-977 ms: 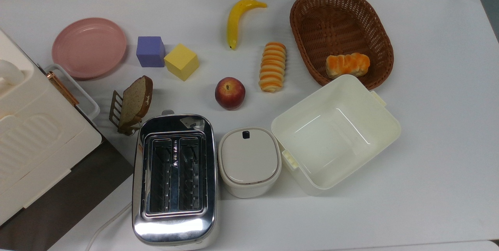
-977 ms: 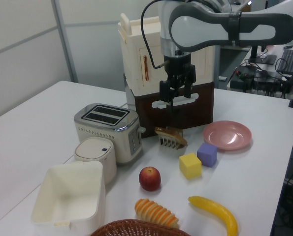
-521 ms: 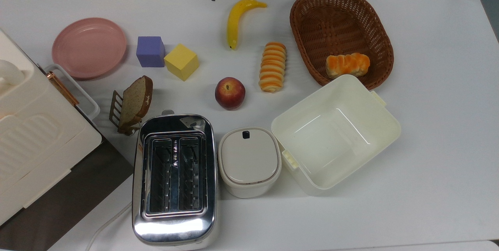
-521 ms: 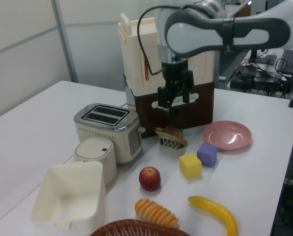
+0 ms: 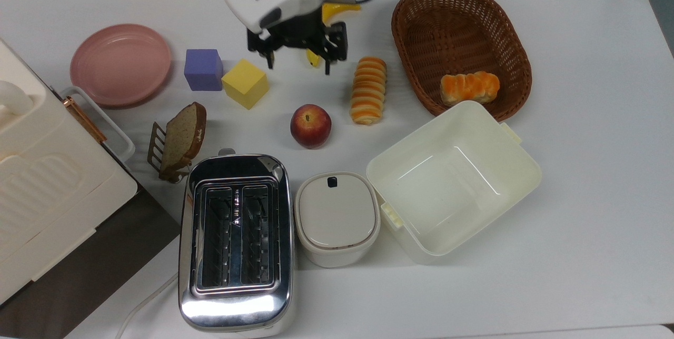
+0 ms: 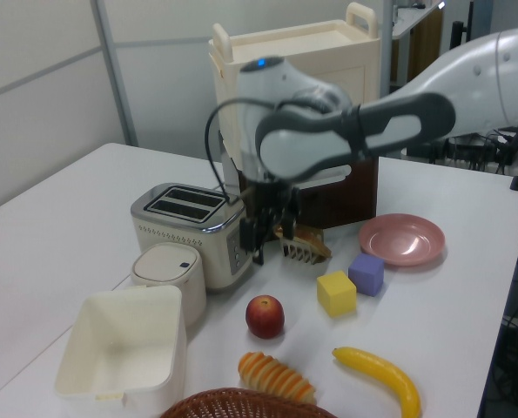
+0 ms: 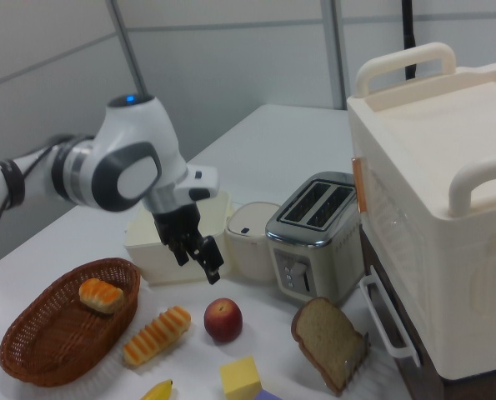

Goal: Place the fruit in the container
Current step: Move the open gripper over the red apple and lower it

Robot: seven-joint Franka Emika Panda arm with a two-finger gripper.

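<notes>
Now the tool (image 5: 298,63) comes closer, wide open and holding nothing, above the apple (image 5: 310,126), which sits on the surface (image 5: 579,118).

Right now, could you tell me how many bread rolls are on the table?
2: a striped roll lies on the table beside the apple, and a second roll sits inside the wicker basket. None seems hidden.

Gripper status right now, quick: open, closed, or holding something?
Gripper: open and empty, fingers spread apart, up above the table; the apple sits untouched on the table.
</notes>
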